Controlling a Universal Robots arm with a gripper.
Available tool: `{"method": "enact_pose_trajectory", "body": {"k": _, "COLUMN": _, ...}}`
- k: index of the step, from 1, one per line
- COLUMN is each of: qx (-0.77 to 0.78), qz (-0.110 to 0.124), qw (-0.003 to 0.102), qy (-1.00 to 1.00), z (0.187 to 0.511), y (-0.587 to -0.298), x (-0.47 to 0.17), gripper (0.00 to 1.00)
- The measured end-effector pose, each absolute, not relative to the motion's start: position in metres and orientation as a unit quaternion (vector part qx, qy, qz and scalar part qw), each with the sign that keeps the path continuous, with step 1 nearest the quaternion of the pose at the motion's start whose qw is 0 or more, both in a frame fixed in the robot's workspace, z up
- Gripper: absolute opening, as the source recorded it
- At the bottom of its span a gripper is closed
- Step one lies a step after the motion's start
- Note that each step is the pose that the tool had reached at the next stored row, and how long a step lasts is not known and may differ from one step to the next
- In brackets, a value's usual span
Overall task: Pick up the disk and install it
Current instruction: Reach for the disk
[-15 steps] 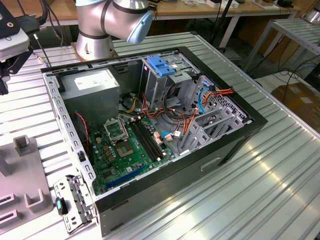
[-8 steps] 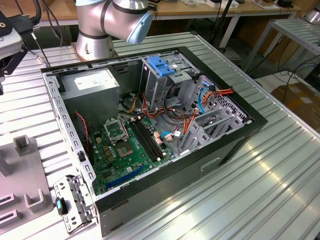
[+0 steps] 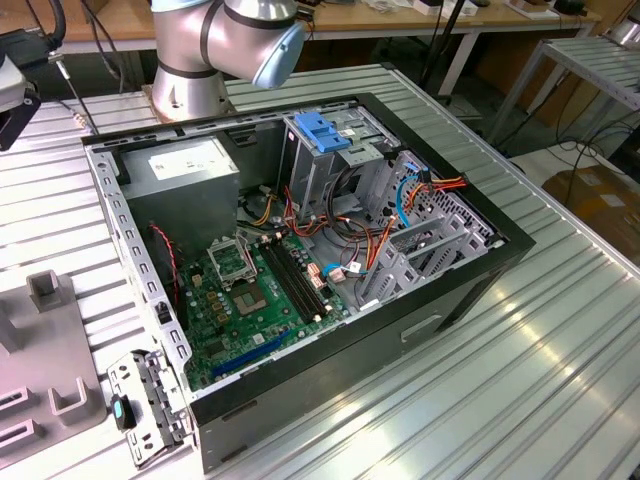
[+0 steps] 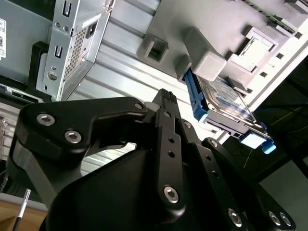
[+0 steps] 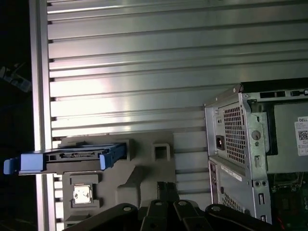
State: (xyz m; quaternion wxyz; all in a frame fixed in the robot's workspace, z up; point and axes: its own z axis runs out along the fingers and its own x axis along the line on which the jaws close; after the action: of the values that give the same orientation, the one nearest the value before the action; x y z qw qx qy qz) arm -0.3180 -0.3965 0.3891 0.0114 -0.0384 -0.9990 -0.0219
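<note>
Up close in the second wrist view, the black metal pincer (image 4: 166,98) hangs over the tabletop, pressed together. Just past it and clear of it, the flat black disk with bright blue rails (image 5: 67,161) sits slotted in a grey plastic holder (image 5: 144,168). That's on the ribbed aluminium tabletop (image 5: 144,72). Farther off, there's the open black computer case (image 3: 300,250).

Counted items: one disk (image 5: 67,158); one grey holder block (image 5: 144,178); one open computer case (image 3: 330,370); one light-blue latch plate (image 3: 322,130); one robot arm (image 3: 230,35); one ribbed metal table (image 3: 540,380).
</note>
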Motion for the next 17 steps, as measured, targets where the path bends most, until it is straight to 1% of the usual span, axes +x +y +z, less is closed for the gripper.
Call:
{"method": "enact_pose_trajectory", "body": {"k": 3, "qx": -0.038, "qz": -0.023, "qw": 0.011, "qy": -0.999, "z": 0.389, "y": -0.396, "x": -0.346, "gripper": 0.11}}
{"method": "enact_pose_trajectory", "body": {"k": 17, "qx": -0.039, "qz": -0.023, "qw": 0.011, "qy": -0.999, "z": 0.388, "y": -0.392, "x": -0.372, "gripper": 0.11}}
